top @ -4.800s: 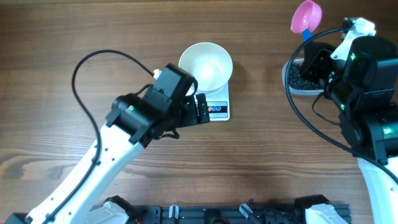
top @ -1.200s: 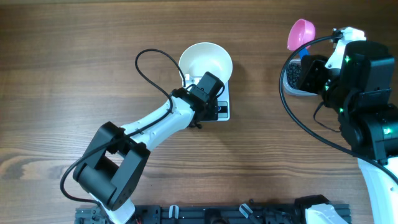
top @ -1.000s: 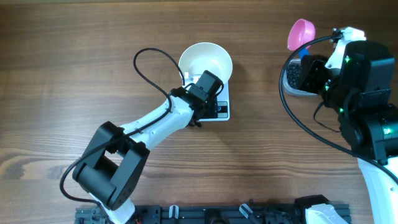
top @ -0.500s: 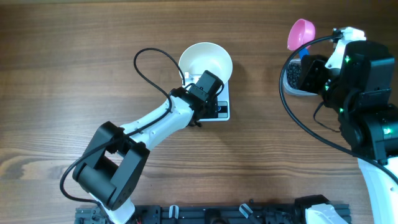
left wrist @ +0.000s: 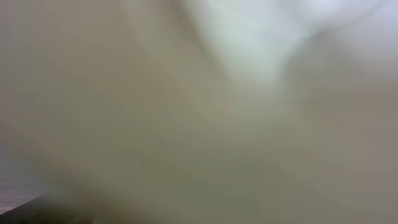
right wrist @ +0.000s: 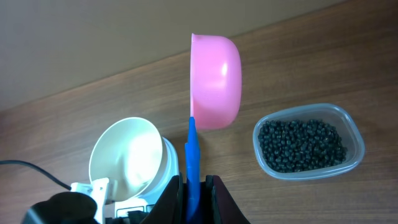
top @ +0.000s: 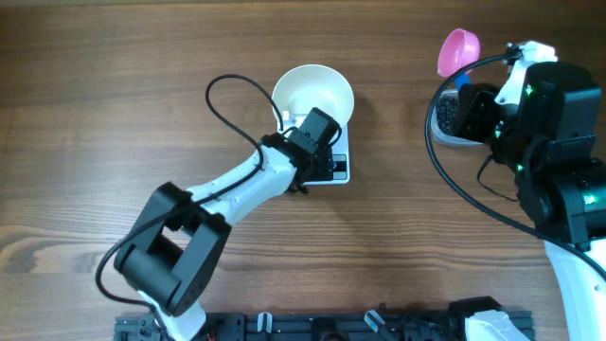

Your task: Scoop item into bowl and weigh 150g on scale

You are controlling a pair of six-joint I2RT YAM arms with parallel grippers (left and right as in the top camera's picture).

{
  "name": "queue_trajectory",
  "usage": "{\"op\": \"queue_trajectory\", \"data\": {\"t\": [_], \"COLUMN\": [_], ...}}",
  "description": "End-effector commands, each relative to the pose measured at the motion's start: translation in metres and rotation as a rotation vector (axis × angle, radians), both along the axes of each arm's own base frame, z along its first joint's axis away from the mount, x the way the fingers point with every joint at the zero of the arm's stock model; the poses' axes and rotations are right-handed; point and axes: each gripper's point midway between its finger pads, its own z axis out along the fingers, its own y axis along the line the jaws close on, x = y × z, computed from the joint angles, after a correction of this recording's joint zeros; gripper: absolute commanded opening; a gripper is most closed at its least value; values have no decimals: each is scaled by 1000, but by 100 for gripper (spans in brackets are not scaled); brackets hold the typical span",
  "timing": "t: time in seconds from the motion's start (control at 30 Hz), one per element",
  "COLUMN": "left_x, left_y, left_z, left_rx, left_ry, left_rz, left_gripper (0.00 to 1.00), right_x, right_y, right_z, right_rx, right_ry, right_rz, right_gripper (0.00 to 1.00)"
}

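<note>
where the brown wood-grain table [top: 114, 57] runs widest, across its left half and in the stretch between the two arms, it shows open board; the task's things sit toward the far edge. the left arm [top: 237, 185], white tube with black joints, reaches diagonally up to the scale, its black cable [top: 213, 99] looping over the wood just left of the bowl. the right arm [top: 559, 123], bulky and black, fills the right edge and covers part of the tub. the round white bowl [top: 312, 95], smooth and plain white inside, stands on the far part of the flat white scale [top: 343, 142]. the left gripper [top: 320, 163] lies over the scale's front edge, hard by the bowl, jaws spread wide with nothing seen between them; its wrist view is only a pale blur. the clear rounded-rectangular tub [right wrist: 311, 172] stands well right of the bowl. the right gripper [right wrist: 193, 183] is clamped on the thin blue handle of the pink scoop [right wrist: 214, 81], which is tipped on edge above the wood between bowl and tub. the item, small round black beans [right wrist: 301, 143], matt and grainy, lies heaped in the tub.
</note>
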Motion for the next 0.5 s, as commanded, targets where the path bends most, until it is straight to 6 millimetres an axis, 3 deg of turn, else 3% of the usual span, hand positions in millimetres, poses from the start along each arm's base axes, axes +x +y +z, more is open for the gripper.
{"op": "queue_trajectory", "data": {"t": [0.0, 0.47], "left_x": [-7, -3], "left_y": [6, 13], "left_z": [-22, -22], "left_rx": [27, 64], "left_ry": [55, 30], "left_rz": [15, 28], "left_gripper": [100, 100], "right_x": [1, 2], "right_y": [2, 2], "right_z": [5, 6], "right_rx": [15, 15], "right_ry": [-11, -14], "right_rz": [7, 7], "right_gripper": [4, 4]}}
